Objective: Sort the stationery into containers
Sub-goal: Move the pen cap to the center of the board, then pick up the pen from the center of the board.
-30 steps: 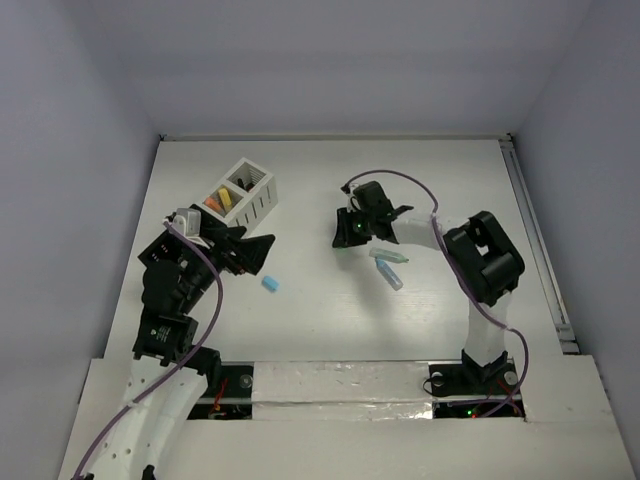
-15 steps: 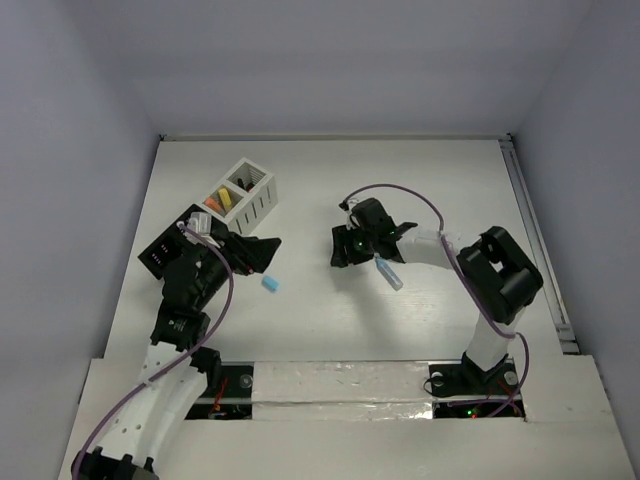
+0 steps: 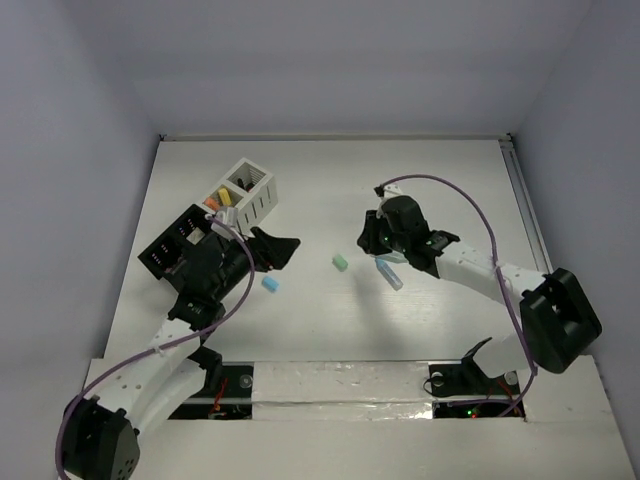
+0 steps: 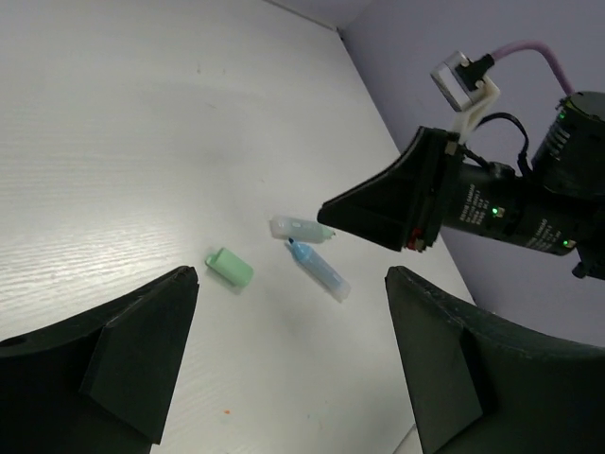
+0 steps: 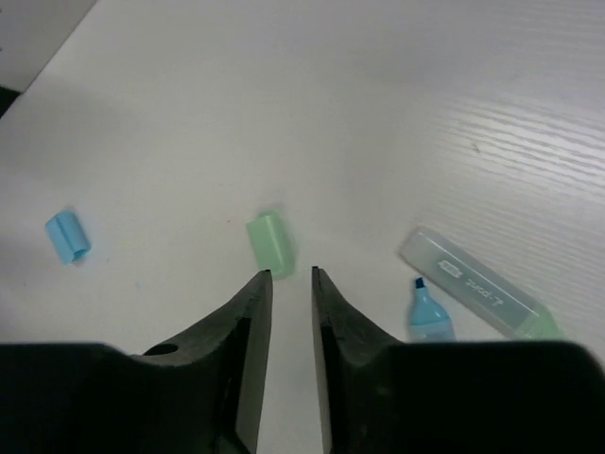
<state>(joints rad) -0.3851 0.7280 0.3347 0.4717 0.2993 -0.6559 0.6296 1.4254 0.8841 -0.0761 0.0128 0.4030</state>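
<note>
- The right claw [image 5: 291,274] hangs low over the table [image 3: 420,180], its two fingers set to a narrow slit with nothing between them.
- Just ahead of its tips lies a stubby green piece [image 5: 270,243], flat on the table. Its long axis runs almost straight away from the claw, tipped slightly aside, so the fingers would close across its short width.
- Seen from above, the green piece lies between the two arms, on the left-arm side of the right claw, which is the nearer of the two. The pick looks to be the right arm's, and the slit appears too tight for the piece, so the fingers would likely have to widen before coming down.
- The left claw [image 4: 291,279] is spread wide and empty, just off the black container [image 3: 168,250]. A stubby blue piece [image 3: 269,284] lies near it, toward the arms' bases, and is the likelier job for that arm.
- On the right claw's other side lie a blue marker [image 3: 390,275] and a clear-cased marker [image 5: 473,284], one end of each close together. Whether they touch cannot be told.
- The white container [image 3: 262,202], at the far left, shows orange and yellow pieces inside. What the black one holds cannot be made out.
</note>
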